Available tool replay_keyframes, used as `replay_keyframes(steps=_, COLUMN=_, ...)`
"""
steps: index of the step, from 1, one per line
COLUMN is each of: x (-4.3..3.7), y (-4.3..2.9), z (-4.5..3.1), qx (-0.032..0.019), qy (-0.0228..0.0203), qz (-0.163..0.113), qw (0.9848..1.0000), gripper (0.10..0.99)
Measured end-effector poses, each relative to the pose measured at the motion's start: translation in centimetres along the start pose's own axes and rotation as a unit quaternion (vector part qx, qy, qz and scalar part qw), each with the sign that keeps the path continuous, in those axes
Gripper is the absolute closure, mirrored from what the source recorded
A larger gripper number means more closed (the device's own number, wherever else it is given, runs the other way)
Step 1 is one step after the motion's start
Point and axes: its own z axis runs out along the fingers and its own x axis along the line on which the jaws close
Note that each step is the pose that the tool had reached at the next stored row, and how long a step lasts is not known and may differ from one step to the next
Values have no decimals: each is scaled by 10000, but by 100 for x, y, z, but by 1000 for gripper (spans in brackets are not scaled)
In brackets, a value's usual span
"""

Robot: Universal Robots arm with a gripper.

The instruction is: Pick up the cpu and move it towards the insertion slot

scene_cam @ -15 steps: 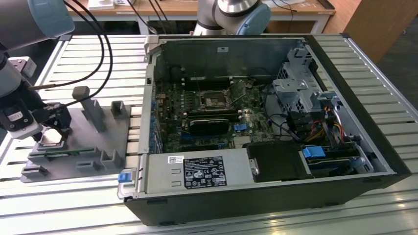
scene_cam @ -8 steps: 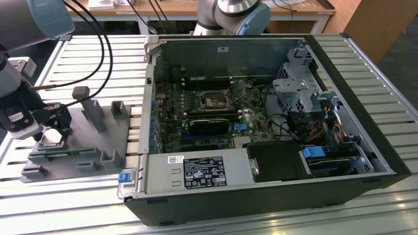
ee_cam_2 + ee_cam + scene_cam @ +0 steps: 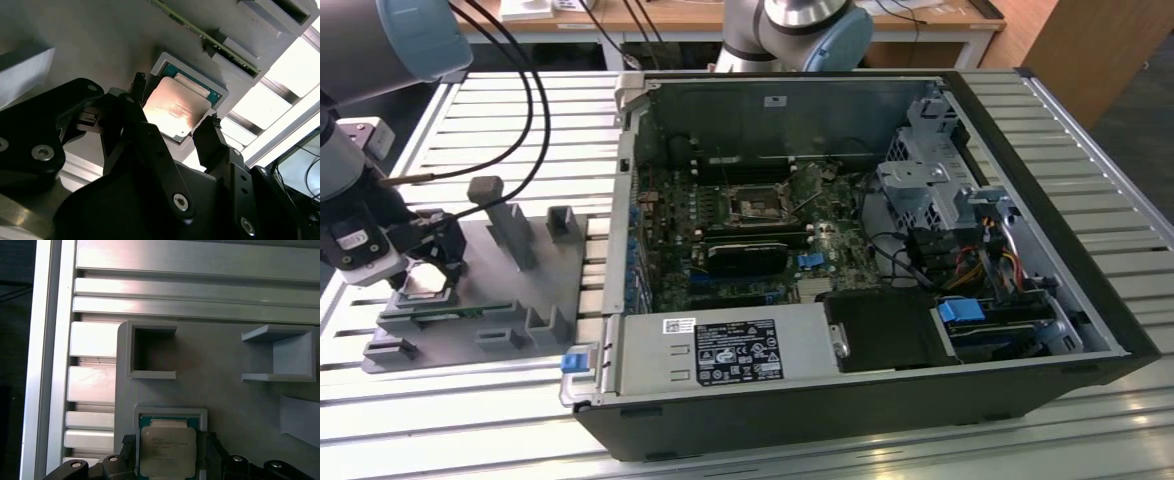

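The cpu (image 3: 424, 286), a flat square chip with a silvery top, lies in a raised square pocket of a grey holder plate (image 3: 520, 290) at the exterior view's left. My gripper (image 3: 423, 270) hangs directly over it. In both wrist views the cpu (image 3: 172, 107) (image 3: 167, 450) sits between the two black fingers (image 3: 207, 135), which flank it closely, with a small gap on at least one side. The gripper (image 3: 174, 102) (image 3: 170, 440) stands open around the chip. The insertion slot (image 3: 758, 205), a dark square socket in a metal frame, sits on the green board inside the open computer case.
The open computer case (image 3: 1067, 300) fills the middle and the exterior view's right, with drive cages, cables and a power supply. The holder plate carries upright grey posts (image 3: 507, 225) and a narrow green circuit strip (image 3: 454, 312). All of it rests on a slatted aluminium table (image 3: 520, 120).
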Motion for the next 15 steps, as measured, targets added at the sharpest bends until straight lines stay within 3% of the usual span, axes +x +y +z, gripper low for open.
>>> replay_keyframes(steps=11, x=15, y=0, z=11, qx=0, qy=2, qz=0, qw=10000, gripper=435)
replay_keyframes(steps=12, x=15, y=0, z=11, qx=0, qy=2, qz=0, qw=10000, gripper=506)
replay_keyframes(steps=15, x=15, y=0, z=10, qx=1, qy=3, qz=0, qw=10000, gripper=518)
